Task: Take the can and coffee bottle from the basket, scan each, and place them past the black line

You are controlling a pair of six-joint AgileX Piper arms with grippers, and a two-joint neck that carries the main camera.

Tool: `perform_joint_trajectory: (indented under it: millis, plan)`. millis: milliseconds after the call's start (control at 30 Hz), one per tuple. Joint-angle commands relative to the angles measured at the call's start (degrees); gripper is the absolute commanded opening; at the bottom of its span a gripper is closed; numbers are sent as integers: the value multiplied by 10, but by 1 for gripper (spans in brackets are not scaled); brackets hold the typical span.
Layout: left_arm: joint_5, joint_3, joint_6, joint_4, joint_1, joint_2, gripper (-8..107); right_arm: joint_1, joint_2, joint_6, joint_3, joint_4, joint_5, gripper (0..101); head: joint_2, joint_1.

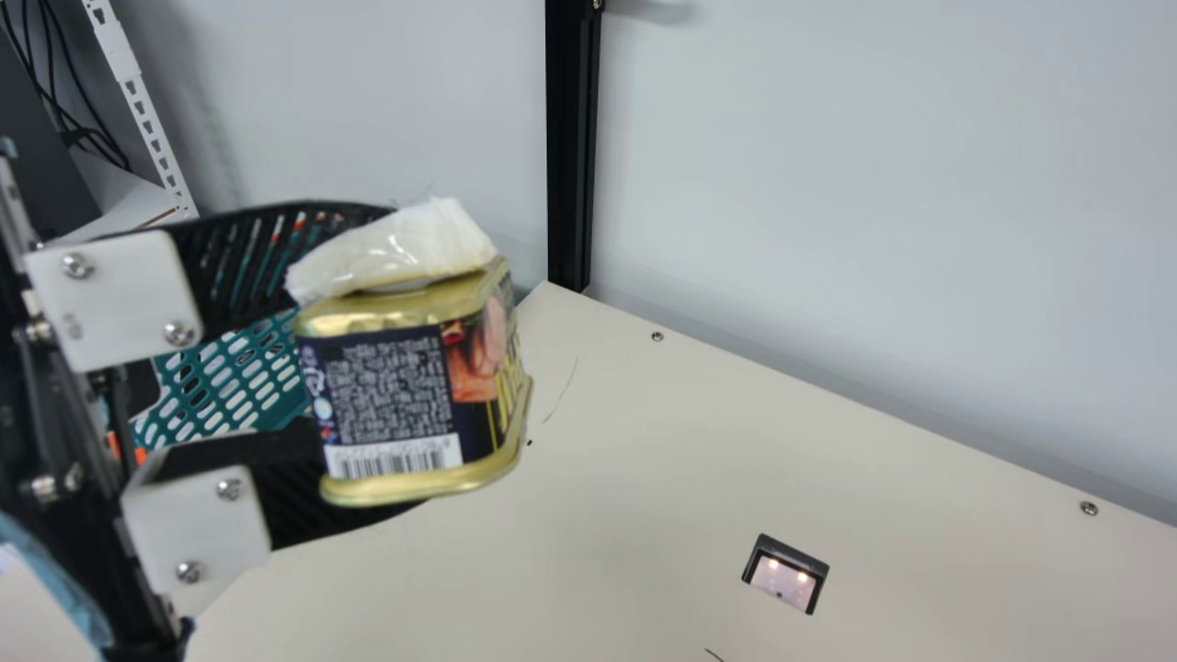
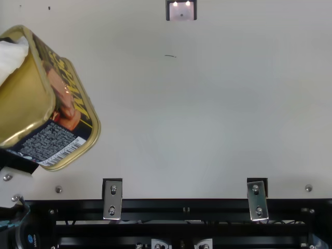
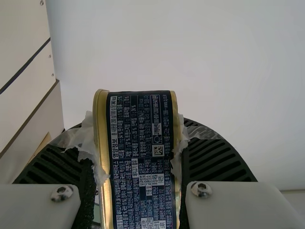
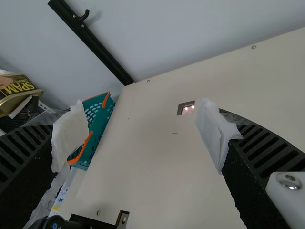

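Note:
In the main view my left gripper [image 1: 400, 363] is shut on the can [image 1: 386, 391], held above the table with its barcode side facing the camera. The same can [image 2: 65, 111] appears large at the top view's left edge. In the left wrist view the can [image 3: 140, 167] sits between both padded fingers of my left gripper [image 3: 138, 143]. My right gripper [image 4: 145, 138] stands open with nothing between its white-wrapped fingertips; beyond it are the can [image 4: 19, 90] and the teal basket [image 4: 97, 121]. Behind the left gripper the basket [image 1: 241, 372] is partly hidden.
A scanner window [image 1: 783, 579] with two small lights is set into the cream table [image 1: 625, 460]. A black post [image 1: 572, 138] stands against the wall. In the left wrist view a dark line [image 3: 25, 66] crosses the pale surface. Metal brackets [image 2: 112, 199] line the table's near edge.

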Motion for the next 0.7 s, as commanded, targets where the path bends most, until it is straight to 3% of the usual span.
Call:
perform_joint_trajectory:
  millis: [0,267,667]
  plan:
    - [0,0,0,0,0,0,10,0,0,0,0,0,0,101,5,-11]
    - [-2,3,13,3,4,3,10,0,0,0,0,0,0,101,5,-11]
    - [-67,-31,238,209,80,54,10,0,0,0,0,0,0,101,5,-9]
